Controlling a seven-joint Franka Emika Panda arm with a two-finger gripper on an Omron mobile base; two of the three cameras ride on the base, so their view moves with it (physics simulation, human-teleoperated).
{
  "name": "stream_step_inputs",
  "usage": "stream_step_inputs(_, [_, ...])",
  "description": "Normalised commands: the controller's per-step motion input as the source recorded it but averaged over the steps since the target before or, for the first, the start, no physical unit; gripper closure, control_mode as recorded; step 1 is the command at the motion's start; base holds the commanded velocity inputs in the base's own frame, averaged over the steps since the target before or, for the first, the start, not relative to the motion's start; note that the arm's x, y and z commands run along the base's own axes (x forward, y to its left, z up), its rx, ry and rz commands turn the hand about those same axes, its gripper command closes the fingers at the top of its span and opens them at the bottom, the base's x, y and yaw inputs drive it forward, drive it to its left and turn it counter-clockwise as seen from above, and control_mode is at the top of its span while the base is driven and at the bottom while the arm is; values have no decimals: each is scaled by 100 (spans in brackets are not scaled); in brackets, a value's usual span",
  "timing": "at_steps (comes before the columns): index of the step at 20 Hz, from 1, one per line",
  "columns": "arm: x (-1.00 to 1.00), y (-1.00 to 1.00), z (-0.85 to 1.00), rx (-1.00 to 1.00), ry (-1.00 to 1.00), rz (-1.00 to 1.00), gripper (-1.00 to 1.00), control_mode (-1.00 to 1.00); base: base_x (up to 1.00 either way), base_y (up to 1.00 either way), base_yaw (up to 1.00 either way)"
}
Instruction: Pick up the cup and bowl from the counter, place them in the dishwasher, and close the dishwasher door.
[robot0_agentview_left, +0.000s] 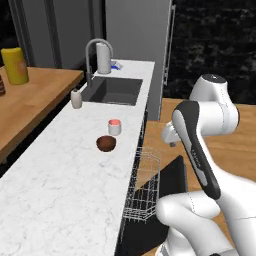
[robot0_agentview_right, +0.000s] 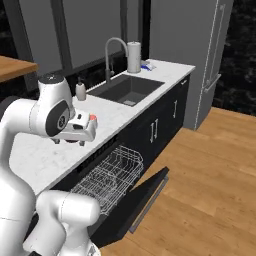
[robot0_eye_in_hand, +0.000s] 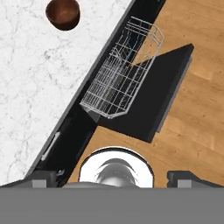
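I read everything off the sink (robot0_agentview_left: 112, 91), which sits sunk in the counter (robot0_agentview_left: 60, 170) at its far end. The cup (robot0_agentview_left: 114, 126) stands on the marble on the near side of the sink, close to the counter's front edge, and the bowl (robot0_agentview_left: 106, 143) sits just beside it, nearer to me, the 2 apart by a thin gap. A small soap bottle (robot0_agentview_left: 76, 98) stands at the sink's left corner, the tap (robot0_agentview_left: 92, 57) at its back edge. Further along from the sink toward me, the dishwasher (robot0_agentview_right: 107, 187) is open: its door (robot0_agentview_right: 142, 197) hangs down over the wood floor and the wire rack (robot0_agentview_right: 107, 175) is pulled out over it, holding nothing. My gripper (robot0_eye_in_hand: 112, 178) hangs above the floor beside the rack, holding nothing; I see its 2 fingertips (robot0_eye_in_hand: 41, 178) set wide apart.
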Motion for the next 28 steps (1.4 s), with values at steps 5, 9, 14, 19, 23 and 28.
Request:
stream_step_inputs(5, [0, 0, 0, 0, 0, 0, -100, 100, 2, 29, -20])
stream_step_inputs(9, [0, 0, 0, 0, 0, 0, -100, 100, 0, 19, -17])
stream_step_inputs(14, [0, 0, 0, 0, 0, 0, -100, 100, 0, 14, -12])
stream_step_inputs(19, [0, 0, 0, 0, 0, 0, -100, 100, 3, 9, -20])
stream_step_inputs(23, [0, 0, 0, 0, 0, 0, -100, 100, 26, 26, -7])
stream_step_inputs(28, [22, 2, -14, 8, 0, 0, -100, -100, 29, 16, 0])
